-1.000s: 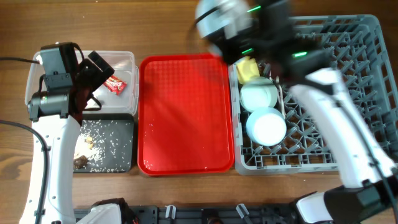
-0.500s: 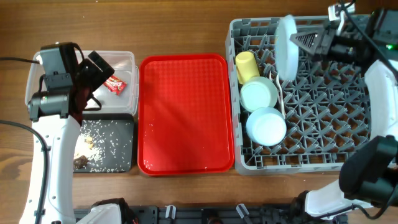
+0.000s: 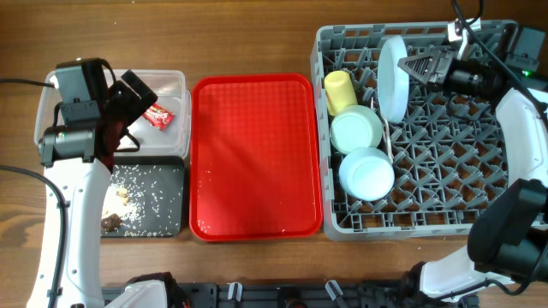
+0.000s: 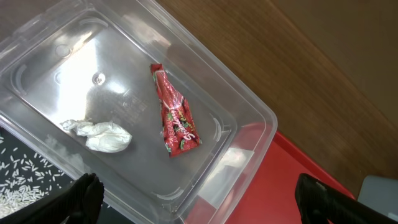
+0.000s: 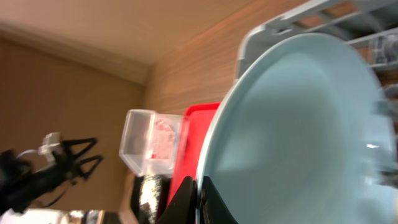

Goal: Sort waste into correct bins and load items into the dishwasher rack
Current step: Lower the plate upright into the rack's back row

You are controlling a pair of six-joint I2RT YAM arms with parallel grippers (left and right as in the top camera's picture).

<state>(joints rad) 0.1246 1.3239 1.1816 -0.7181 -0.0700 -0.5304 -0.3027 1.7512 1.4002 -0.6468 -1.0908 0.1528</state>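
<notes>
Clear plastic tub (image 4: 93, 68) seen from above, running from 10 o'clock to the centre of the frame. A red printed snack wrapper (image 4: 176, 118) lies flat near the middle of its floor, and a crumpled white tissue (image 4: 99, 134) lies at the wrapper's 8 o'clock, apart from it. Beyond the tub wall are rice-like scraps (image 4: 18, 183) on a black tray (image 4: 5, 146) at 8 o'clock, a red tray (image 4: 273, 180) at 5 o'clock and the wooden bench (image 4: 311, 56) at 1 o'clock. The left gripper (image 4: 200, 196) shows its dark jaws spread wide, at 7 and 5 o'clock.
</notes>
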